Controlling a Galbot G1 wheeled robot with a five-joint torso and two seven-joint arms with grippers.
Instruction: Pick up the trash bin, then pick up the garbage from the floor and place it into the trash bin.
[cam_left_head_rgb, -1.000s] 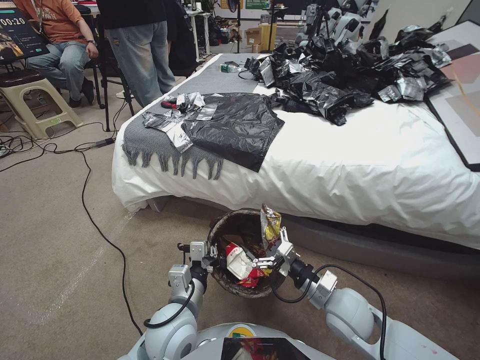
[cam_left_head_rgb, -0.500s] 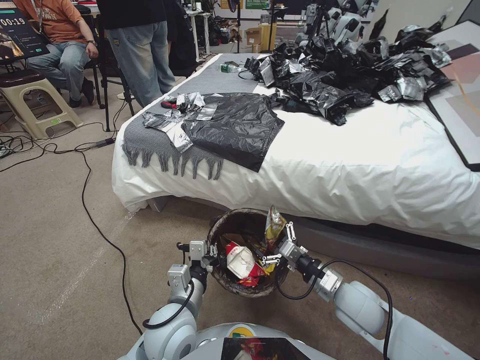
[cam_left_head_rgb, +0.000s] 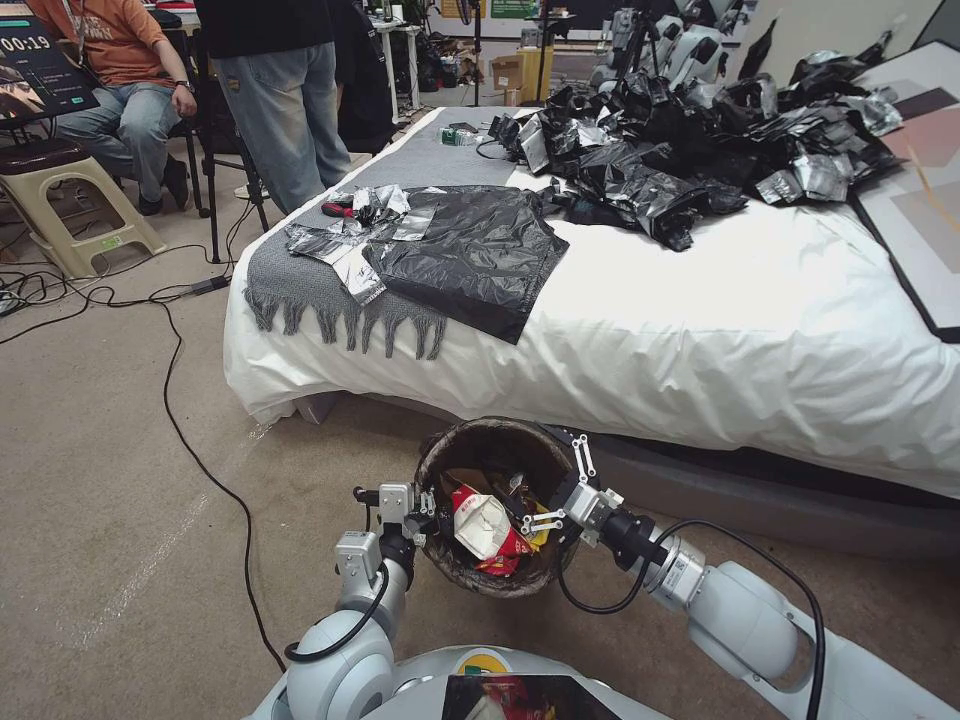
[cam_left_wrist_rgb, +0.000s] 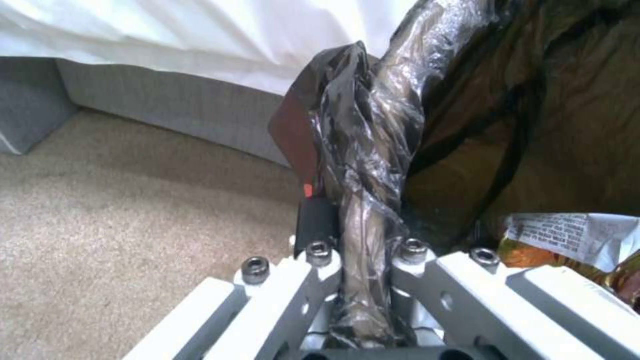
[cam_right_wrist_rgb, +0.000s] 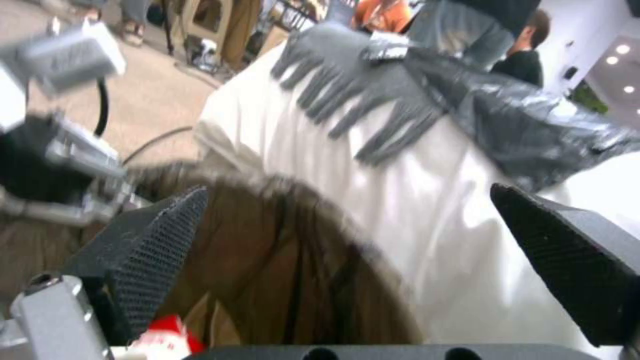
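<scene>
A robotics lab dressed up as a bedroom, it seems; a bed (cam_left_head_rgb: 720, 330) with a white sheet stands on beige carpet (cam_left_head_rgb: 90, 480), a grey fringed throw (cam_left_head_rgb: 330, 290) and black plastic bags (cam_left_head_rgb: 690, 140) lying on it; cables (cam_left_head_rgb: 190, 420) trail across the floor; behind, perhaps other robots (cam_left_head_rgb: 680, 40), blurred with distance, beside stacked boxes (cam_left_head_rgb: 520, 70).

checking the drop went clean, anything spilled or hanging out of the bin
Nothing stands out. The garbage lies inside the trash bin, none hanging over its rim. The left gripper clamps the lined rim; the right gripper is open and empty.
</scene>
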